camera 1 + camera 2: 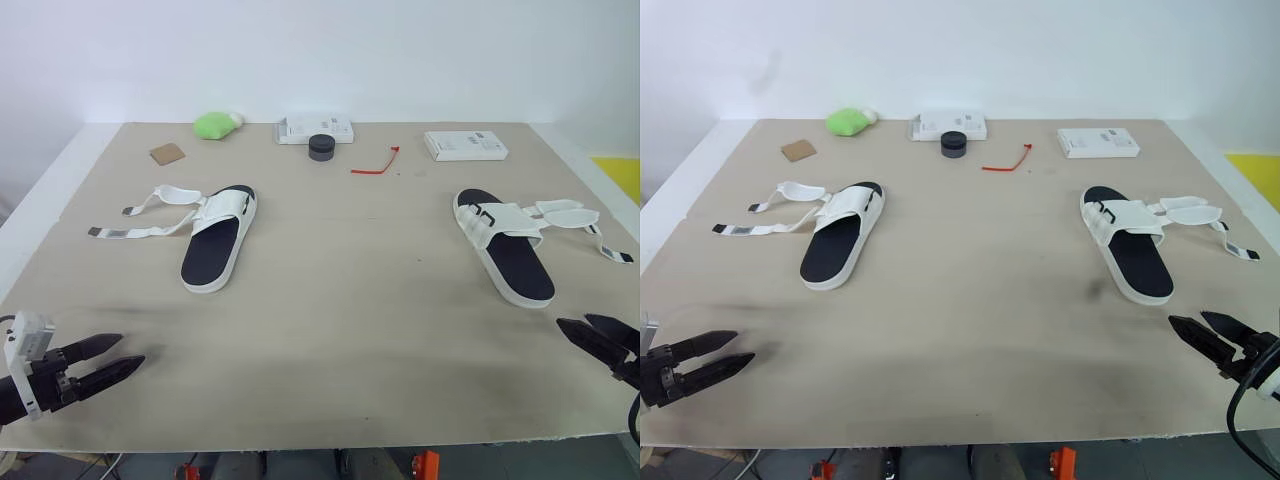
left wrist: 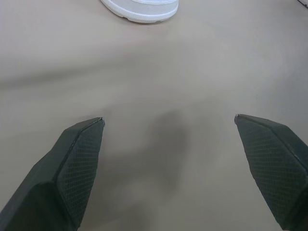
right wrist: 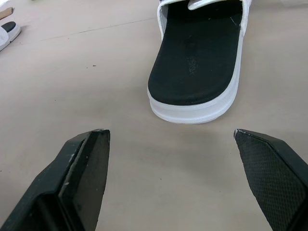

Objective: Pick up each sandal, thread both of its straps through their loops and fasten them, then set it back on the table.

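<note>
Table (image 1: 340, 300) | left tool (image 2: 168, 119) spread, empty | right tool (image 3: 171, 131) spread, empty

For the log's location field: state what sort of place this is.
Likely a test bench, not a home: bare tan table against a blank white wall, with a left sandal and a right sandal lying apart.

The whole surface (image 1: 330, 380) is seen from high up by the two head views, which are faced forward and down and share the same scene. The wrist views are set low and close, along the left pincer (image 2: 169, 118) and right pincer (image 3: 169, 131); the right sandal (image 3: 197, 62) is shared with the head views.
</note>
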You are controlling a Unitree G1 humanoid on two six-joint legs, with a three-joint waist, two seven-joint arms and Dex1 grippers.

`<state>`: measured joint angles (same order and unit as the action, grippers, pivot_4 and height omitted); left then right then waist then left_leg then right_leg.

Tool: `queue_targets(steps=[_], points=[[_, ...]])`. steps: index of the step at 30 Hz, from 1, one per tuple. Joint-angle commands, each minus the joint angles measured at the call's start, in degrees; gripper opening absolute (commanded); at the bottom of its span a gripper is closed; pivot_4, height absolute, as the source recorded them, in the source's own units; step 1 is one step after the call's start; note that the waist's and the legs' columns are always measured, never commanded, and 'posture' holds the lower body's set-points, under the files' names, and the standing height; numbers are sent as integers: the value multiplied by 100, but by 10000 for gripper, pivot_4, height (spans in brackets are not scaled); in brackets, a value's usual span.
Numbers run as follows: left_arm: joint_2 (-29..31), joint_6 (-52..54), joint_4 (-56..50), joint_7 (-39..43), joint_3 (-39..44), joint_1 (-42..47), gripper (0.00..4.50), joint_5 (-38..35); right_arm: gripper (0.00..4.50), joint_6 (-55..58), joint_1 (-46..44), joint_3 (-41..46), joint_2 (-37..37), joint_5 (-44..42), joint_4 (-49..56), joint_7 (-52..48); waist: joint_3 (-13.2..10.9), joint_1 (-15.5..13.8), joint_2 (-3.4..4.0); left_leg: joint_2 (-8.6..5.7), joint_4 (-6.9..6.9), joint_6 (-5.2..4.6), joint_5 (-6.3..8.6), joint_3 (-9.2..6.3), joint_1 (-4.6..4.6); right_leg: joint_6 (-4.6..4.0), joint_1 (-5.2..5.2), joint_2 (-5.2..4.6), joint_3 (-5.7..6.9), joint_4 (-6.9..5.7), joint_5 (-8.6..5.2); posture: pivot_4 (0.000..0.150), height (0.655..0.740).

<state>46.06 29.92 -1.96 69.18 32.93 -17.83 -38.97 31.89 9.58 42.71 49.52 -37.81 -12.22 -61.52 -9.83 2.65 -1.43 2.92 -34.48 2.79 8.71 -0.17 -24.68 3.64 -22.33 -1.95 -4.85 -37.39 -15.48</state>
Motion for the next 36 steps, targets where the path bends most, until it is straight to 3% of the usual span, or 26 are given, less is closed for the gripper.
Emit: queue_targets(steps=[1,26,33,36], points=[[40,222,-414,-192,73,118,45000,-242,44193,-58,-40,132,119,-57,88,-31,0,0,0,0,0,0,0,0,0,0,0,0,0,0,0,1500,7400],[120,1412,-1876,-1155,-58,656,45000,-1014,44193,-20,-171,144,1,-149,370,251,0,0,1,3,-2,-1,-1,-1,-1,0,4,9,-3,0,4,1500,7400],[402,1713,-2180,-1174,-985,1392,45000,-998,44193,42,-396,-287,-204,54,1067,900,0,-1,1,4,-7,-2,-3,-6,-1,5,8,20,-7,-1,11,1500,7400],[325,1583,-2266,-1246,-1653,2168,45000,-876,44193,169,-555,-668,-359,161,1539,1391,3,-4,7,4,-6,-3,-3,-6,-3,9,8,24,-14,-2,9,1500,7400]])
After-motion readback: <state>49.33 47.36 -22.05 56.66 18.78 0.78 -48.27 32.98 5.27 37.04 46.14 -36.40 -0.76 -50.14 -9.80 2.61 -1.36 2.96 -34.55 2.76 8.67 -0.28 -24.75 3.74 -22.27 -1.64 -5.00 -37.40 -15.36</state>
